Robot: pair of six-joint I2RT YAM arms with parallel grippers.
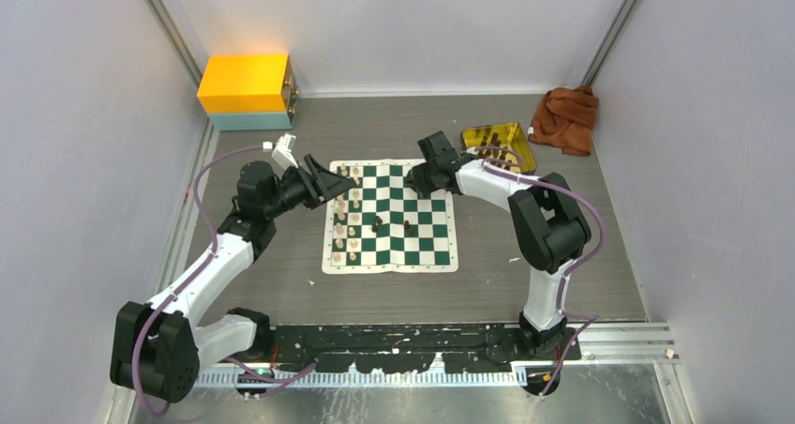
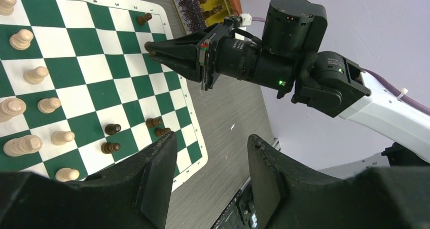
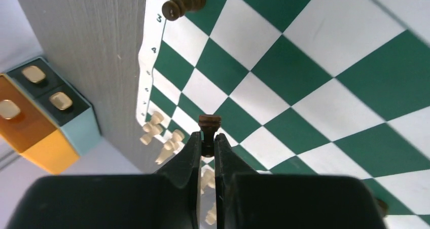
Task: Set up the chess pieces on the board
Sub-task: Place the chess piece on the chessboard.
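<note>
My right gripper (image 3: 208, 139) has its jaws pinched on a dark piece (image 3: 209, 121), whose end pokes past the tips. It hangs over the board (image 3: 284, 72) near the far edge, right of the middle, where another dark piece (image 3: 183, 2) sits. I'd come down straight onto one square's centre and let go only once the base touches. My left gripper (image 2: 210, 150) hovers with jaws spread and empty beside the cream pieces (image 2: 38, 74) on the left.

Chess pieces (image 1: 349, 219) mostly at left of board (image 1: 422, 248)
</note>
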